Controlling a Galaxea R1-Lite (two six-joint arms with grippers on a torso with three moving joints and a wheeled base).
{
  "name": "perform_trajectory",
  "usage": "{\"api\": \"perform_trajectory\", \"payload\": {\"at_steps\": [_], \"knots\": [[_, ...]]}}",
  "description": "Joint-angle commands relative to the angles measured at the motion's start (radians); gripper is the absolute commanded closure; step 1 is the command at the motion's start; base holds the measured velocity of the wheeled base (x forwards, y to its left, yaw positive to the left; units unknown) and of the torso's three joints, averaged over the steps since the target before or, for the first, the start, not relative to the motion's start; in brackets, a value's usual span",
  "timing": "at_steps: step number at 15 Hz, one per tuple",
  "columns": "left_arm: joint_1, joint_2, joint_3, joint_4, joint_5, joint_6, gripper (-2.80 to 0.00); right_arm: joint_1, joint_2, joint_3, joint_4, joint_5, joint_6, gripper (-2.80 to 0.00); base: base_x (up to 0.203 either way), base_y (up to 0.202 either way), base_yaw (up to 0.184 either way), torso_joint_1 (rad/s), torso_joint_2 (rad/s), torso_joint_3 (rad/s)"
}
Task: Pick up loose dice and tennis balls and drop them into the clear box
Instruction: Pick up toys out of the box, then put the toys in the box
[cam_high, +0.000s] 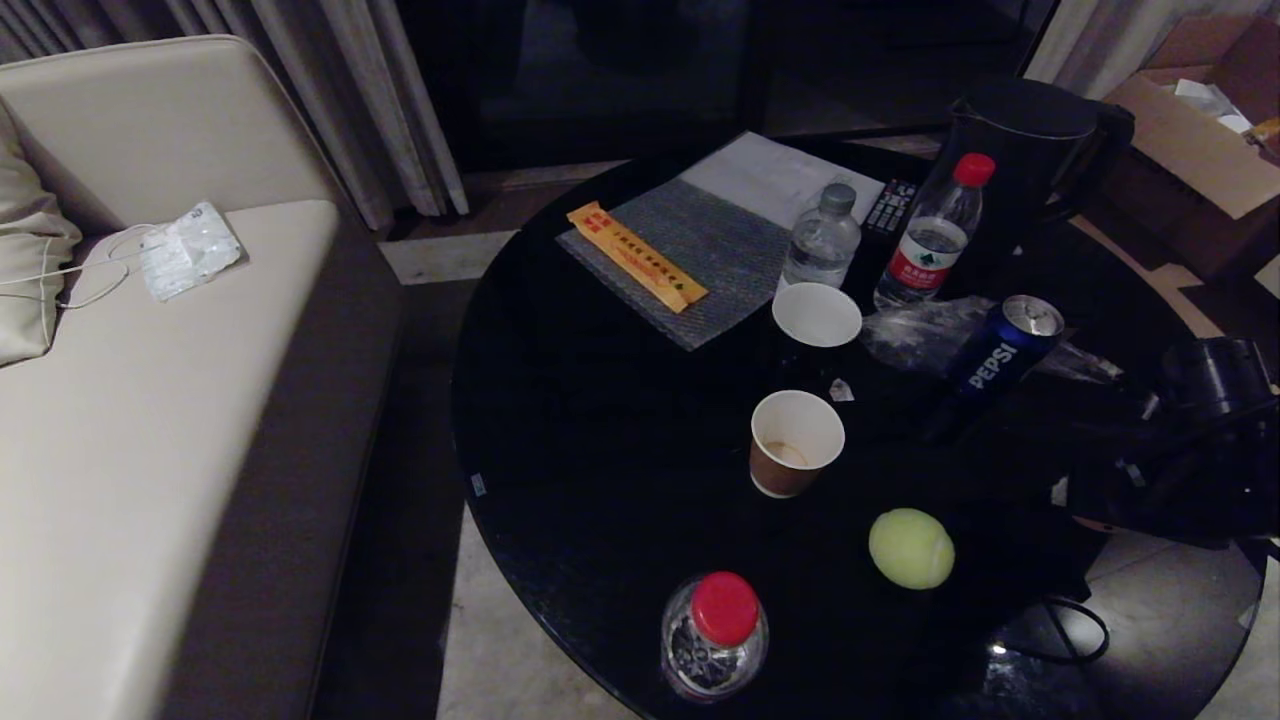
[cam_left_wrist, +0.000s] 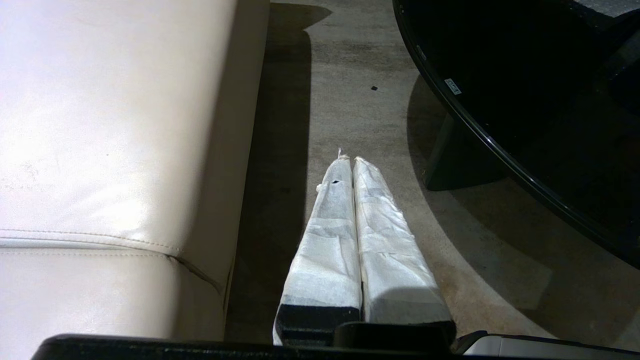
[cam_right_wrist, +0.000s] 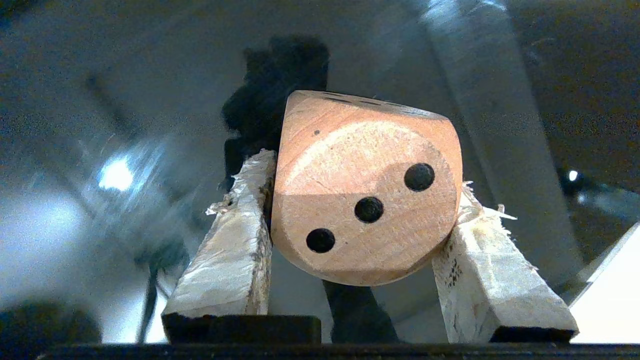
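A tan wood die (cam_right_wrist: 367, 187) with three dark pips facing the right wrist camera sits between the fingers of my right gripper (cam_right_wrist: 362, 180). Both taped fingers press against its sides, just above the glossy black table (cam_right_wrist: 125, 100). In the head view the right arm (cam_high: 1190, 440) is a dark shape at the table's right edge, and the die is hidden there. One tennis ball (cam_high: 910, 548) lies loose on the table (cam_high: 600, 480) near the front. My left gripper (cam_left_wrist: 350, 161) hangs shut and empty over the floor between sofa and table. The clear box is out of view.
On the table stand two paper cups (cam_high: 796, 442) (cam_high: 816, 318), a Pepsi can (cam_high: 1002, 352), three water bottles (cam_high: 714, 634) (cam_high: 932, 232) (cam_high: 822, 238), a black kettle (cam_high: 1030, 150), a remote and bubble wrap with an orange packet (cam_high: 636, 256). A beige sofa (cam_high: 150, 400) is on the left.
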Motion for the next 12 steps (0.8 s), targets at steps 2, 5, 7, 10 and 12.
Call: {"api": "perform_trajectory", "payload": {"at_steps": [2, 5, 7, 10, 12], "knots": [[0.0, 0.002, 0.002, 0.0, 0.001, -0.001, 0.0, 0.052, -0.108, 0.039, -0.002, -0.002, -0.047, 0.0, 0.0, 0.0, 0.0, 0.0, 0.0, 0.0], [0.0, 0.002, 0.002, 0.0, 0.001, -0.001, 0.0, 0.077, -0.261, 0.101, 0.005, 0.005, -0.092, 0.0, 0.0, 0.0, 0.0, 0.0, 0.0, 0.0], [0.0, 0.002, 0.002, 0.0, 0.001, -0.001, 0.0, 0.097, -0.405, 0.145, 0.057, 0.009, -0.128, 0.0, 0.0, 0.0, 0.0, 0.0, 0.0, 0.0], [0.0, 0.002, 0.002, 0.0, 0.001, -0.001, 0.0, 0.105, -0.657, 0.244, 0.138, 0.023, -0.155, 0.0, 0.0, 0.0, 0.0, 0.0, 0.0, 0.0], [0.0, 0.002, 0.002, 0.0, 0.001, -0.001, 0.0, 0.105, -0.833, 0.323, 0.193, 0.034, -0.163, 0.0, 0.0, 0.0, 0.0, 0.0, 0.0, 0.0]]}}
